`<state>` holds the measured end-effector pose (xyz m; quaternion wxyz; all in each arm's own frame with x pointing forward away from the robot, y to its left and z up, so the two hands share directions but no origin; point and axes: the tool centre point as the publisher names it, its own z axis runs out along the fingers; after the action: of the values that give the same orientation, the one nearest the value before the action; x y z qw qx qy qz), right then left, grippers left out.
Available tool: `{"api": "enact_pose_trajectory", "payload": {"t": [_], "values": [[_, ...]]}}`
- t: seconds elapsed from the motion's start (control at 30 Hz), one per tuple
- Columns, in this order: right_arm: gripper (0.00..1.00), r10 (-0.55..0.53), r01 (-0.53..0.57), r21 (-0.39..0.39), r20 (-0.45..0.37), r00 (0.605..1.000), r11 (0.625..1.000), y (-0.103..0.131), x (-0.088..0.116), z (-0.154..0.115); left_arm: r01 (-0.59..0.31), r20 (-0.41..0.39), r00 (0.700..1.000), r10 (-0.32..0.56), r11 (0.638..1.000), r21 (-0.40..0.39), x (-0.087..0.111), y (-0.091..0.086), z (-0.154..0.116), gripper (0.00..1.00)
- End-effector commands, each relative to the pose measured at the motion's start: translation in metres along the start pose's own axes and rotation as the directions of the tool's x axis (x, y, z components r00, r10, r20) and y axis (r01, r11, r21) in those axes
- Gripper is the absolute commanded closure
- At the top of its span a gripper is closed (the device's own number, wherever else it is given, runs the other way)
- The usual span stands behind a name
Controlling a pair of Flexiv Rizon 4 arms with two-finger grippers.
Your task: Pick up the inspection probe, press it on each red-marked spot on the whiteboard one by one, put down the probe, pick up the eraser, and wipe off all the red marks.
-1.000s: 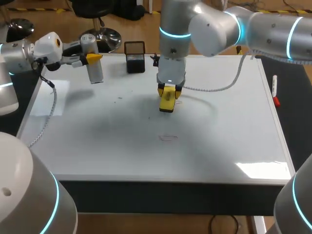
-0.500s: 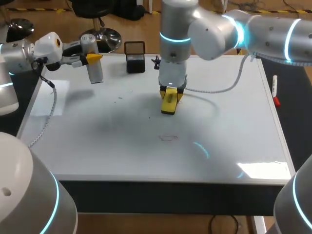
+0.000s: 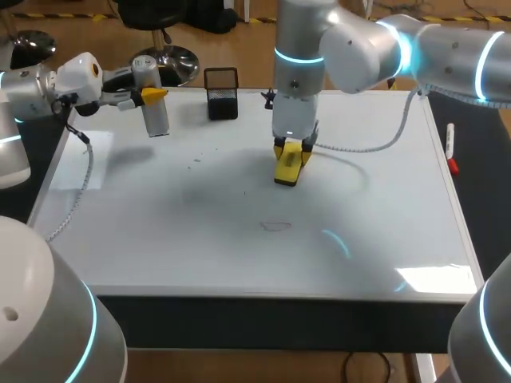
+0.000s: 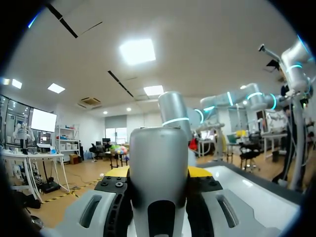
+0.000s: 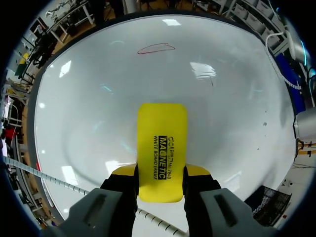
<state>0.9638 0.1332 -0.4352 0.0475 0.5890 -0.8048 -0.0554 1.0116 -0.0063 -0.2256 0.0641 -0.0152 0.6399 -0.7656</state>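
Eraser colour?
Yellow eraser with black print on its face; the right wrist view shows it best.

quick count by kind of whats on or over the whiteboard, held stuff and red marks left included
eraser: 1
probe: 1
black mesh holder: 1
red mark: 1
total: 4
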Motion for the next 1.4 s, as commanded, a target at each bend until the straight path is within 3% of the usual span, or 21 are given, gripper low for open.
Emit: {"api": "enact_pose_trajectory", "payload": {"t": [0.03, 0.53, 0.77, 1.03, 1.4], "values": [[1.0, 0.011, -0.011, -0.001, -0.005, 1.0, 1.0, -0.007, 0.017, 0.026, 0.001, 0.0, 1.0, -0.001, 1.0, -0.002, 0.0, -0.002, 0.0, 1.0], [1.0, 0.049, -0.048, 0.016, -0.033, 0.998, 0.999, -0.013, 0.036, 0.02, 0.001, 0.0, 1.0, -0.001, 1.0, -0.002, 0.0, -0.002, 0.0, 1.0], [1.0, 0.03, -0.028, 0.058, -0.034, 0.999, 0.998, -0.013, 0.031, -0.003, 0.001, 0.0, 1.0, -0.001, 1.0, -0.002, 0.0, -0.002, 0.0, 1.0], [1.0, -0.035, 0.033, 0.158, 0.007, 0.999, 0.987, -0.009, 0.015, -0.06, 0.001, 0.0, 1.0, -0.001, 1.0, -0.002, 0.0, -0.002, 0.0, 1.0], [1.0, -0.061, 0.058, 0.165, 0.014, 0.998, 0.985, -0.005, 0.0, -0.062, 0.001, 0.0, 1.0, -0.001, 1.0, -0.002, 0.0, -0.002, 0.0, 1.0]]}}
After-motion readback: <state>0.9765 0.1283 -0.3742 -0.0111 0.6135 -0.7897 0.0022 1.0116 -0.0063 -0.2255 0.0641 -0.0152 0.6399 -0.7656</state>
